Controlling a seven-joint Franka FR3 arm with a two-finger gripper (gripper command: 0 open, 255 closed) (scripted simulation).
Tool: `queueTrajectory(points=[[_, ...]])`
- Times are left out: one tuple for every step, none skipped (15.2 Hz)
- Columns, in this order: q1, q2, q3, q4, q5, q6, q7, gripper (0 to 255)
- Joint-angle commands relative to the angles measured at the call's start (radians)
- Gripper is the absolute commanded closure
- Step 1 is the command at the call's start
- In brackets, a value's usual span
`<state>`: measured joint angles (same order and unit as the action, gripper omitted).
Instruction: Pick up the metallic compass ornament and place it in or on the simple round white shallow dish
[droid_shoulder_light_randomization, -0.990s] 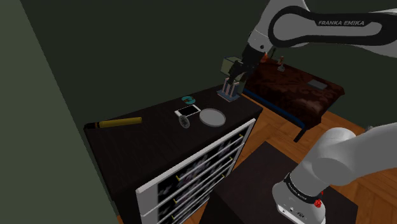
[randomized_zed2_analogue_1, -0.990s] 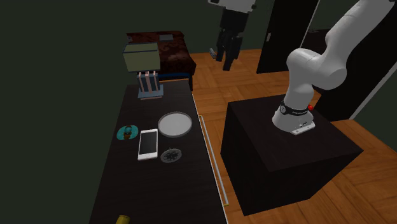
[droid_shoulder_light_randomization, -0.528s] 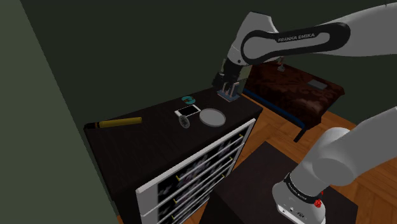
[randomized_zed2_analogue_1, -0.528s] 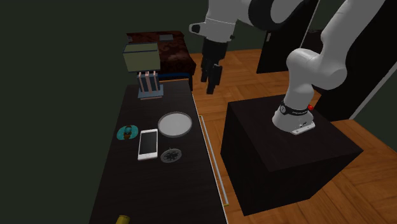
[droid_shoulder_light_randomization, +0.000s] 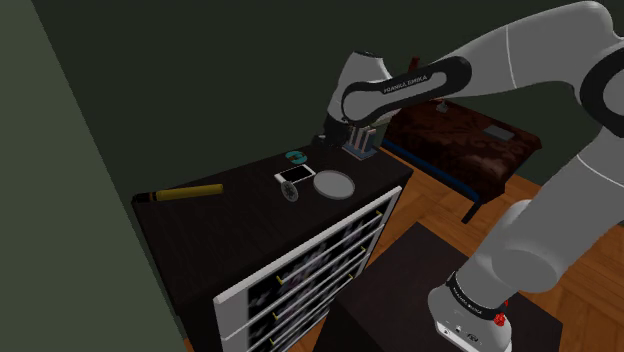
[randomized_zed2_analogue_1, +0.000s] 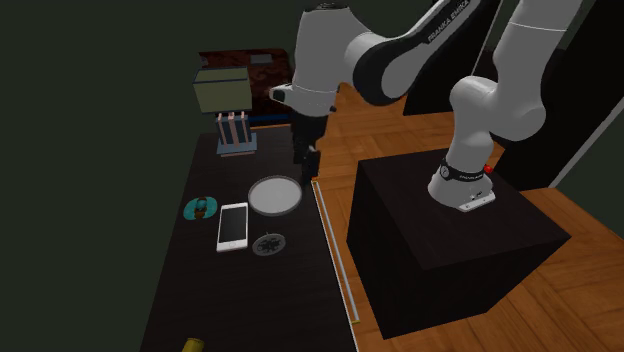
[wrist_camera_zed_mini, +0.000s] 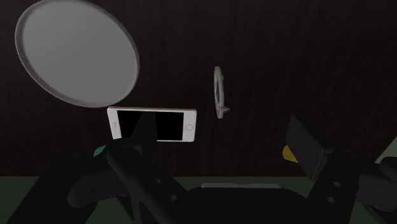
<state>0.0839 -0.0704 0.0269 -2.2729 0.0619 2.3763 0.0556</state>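
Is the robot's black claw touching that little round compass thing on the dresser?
Apart. The second exterior view shows the gripper in the air beyond the white dish, with the compass ornament lying on the dish's other side.

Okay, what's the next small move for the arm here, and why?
Probably carry the jaws across the dish until they are above the compass ornament, keeping height for now. The jaws stand open and empty and hang off one side of the dish. The ornament lies on the opposite side, beside the phone, so they aren't lined up to descend yet.
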Motion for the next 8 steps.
queueTrajectory(points=[[0.003, 0.079, 0.004, 0.032, -0.006, 0.044, -0.003, 0], [0.005, 0.116, 0.006, 0.050, -0.010, 0.061, -0.002, 0], [0.007, 0.154, 0.007, 0.069, -0.015, 0.078, -0.002, 0], [0.009, 0.192, 0.009, 0.089, -0.020, 0.093, -0.001, 0], [0.012, 0.230, 0.010, 0.111, -0.025, 0.107, 0.000, 0], [0.014, 0.268, 0.011, 0.133, -0.030, 0.120, 0.001, 0], [0.017, 0.306, 0.012, 0.157, -0.036, 0.132, 0.003, 0], [0.020, 0.345, 0.012, 0.182, -0.041, 0.143, 0.004, 0]])
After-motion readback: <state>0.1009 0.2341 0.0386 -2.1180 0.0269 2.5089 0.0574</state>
